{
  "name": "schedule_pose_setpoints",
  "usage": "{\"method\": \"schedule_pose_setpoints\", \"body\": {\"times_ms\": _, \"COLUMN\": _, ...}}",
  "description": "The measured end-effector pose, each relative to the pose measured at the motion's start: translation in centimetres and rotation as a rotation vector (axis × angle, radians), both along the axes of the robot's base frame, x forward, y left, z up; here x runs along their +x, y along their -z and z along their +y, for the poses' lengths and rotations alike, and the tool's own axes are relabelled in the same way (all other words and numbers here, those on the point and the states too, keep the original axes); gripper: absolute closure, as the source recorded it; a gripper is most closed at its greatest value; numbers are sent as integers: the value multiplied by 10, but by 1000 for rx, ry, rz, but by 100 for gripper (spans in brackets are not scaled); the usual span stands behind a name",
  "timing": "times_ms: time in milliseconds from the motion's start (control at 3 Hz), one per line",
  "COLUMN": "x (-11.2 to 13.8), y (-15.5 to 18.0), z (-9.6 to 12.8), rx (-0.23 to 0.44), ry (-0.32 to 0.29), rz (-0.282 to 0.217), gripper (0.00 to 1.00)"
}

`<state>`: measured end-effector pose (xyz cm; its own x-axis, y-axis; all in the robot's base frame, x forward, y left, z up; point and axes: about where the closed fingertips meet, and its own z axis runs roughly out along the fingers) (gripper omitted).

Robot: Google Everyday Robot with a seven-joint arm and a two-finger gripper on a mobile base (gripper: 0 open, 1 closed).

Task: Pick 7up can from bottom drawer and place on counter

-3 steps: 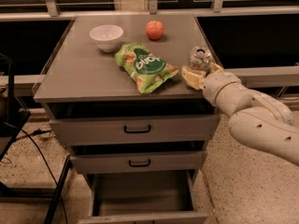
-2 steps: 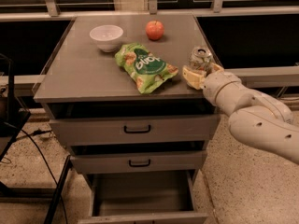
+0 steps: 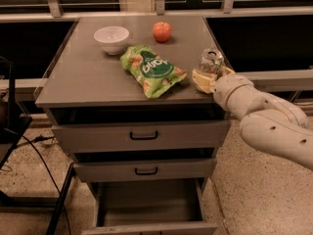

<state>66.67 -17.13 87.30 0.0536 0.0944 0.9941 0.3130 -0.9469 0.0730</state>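
Your small silvery 7up can with green print [image 3: 211, 60] stands upright on the smooth grey counter [image 3: 93, 80], close to its right edge and near the front corner. You can see only its silver top and upper body; the lower part is hidden behind the gripper [image 3: 212, 75]. The gripper's pale yellow fingers [image 3: 202, 81] sit closed in on the can from either side, one in front of it and one behind to the right, and as far as you can make out they have hold of it. Whether the can's base touches the counter is hidden from you.

The bulky white arm [image 3: 266, 114] reaches in from the right and runs out of the picture at the right edge.

Just left of the can lies a crinkly green snack bag [image 3: 151, 70]. Further back on the counter are a small white bowl [image 3: 111, 37] and a round red fruit [image 3: 162, 31], well apart from the can.

Below, the two upper grey drawers with black handles [image 3: 143, 136] are shut. The bottom drawer [image 3: 142, 202], a shallow grey tray, is pulled out; its front is cut off by the lower edge, and the dim interior you can see shows nothing in it.
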Motion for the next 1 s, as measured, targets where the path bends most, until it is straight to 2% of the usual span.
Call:
{"method": "schedule_pose_setpoints", "body": {"times_ms": 333, "x": 0, "y": 0, "z": 0, "rx": 0, "ry": 0, "rz": 0, "gripper": 81}}
{"method": "schedule_pose_setpoints", "body": {"times_ms": 1000, "x": 0, "y": 0, "z": 0, "rx": 0, "ry": 0, "rz": 0, "gripper": 35}}
